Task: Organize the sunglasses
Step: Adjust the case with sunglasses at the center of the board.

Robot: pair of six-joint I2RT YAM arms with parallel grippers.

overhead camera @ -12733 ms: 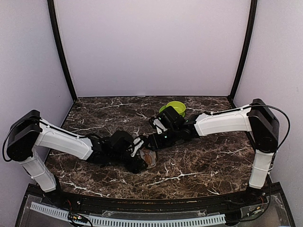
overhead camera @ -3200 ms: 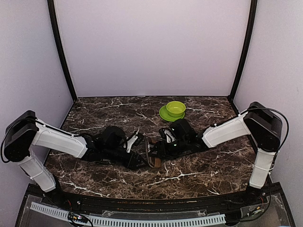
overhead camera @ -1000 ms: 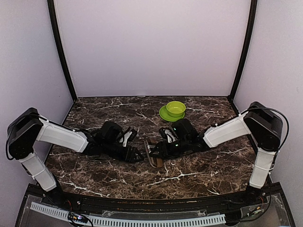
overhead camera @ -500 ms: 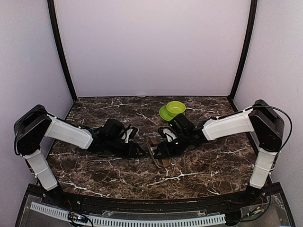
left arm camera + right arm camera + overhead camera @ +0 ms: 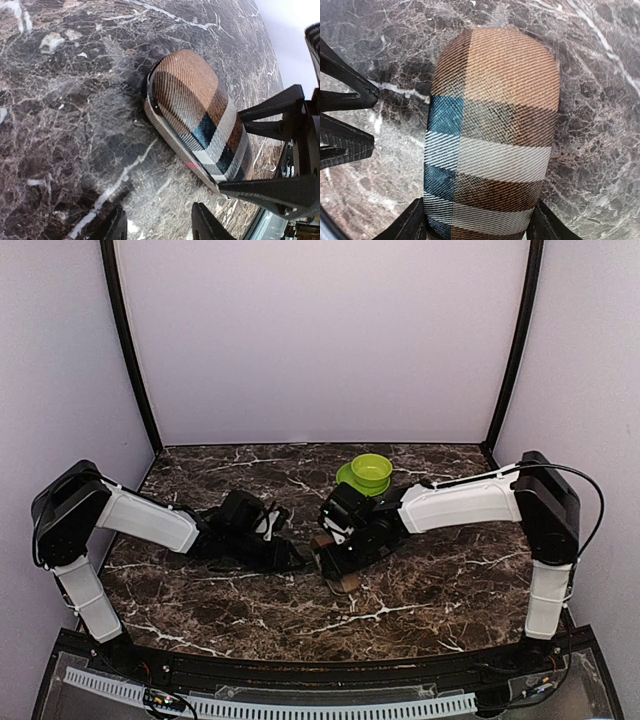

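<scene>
A closed plaid sunglasses case (image 5: 492, 135), brown, white and blue, lies flat on the dark marble table (image 5: 430, 580). It also shows in the top view (image 5: 344, 580) and the left wrist view (image 5: 197, 117). My right gripper (image 5: 334, 556) straddles its near end, with a finger pressed against each long side (image 5: 479, 225). My left gripper (image 5: 287, 557) is open and empty, a little to the left of the case (image 5: 159, 227). Its black fingers (image 5: 345, 142) show at the left of the right wrist view. No sunglasses are visible.
A green bowl (image 5: 371, 469) sits on a green plate (image 5: 347, 483) at the back, just behind my right arm. Black posts and pale walls close in the table on three sides.
My left gripper has moved a little toward the back of the table. My right wrist has swung left over the case, which now lies flat.
</scene>
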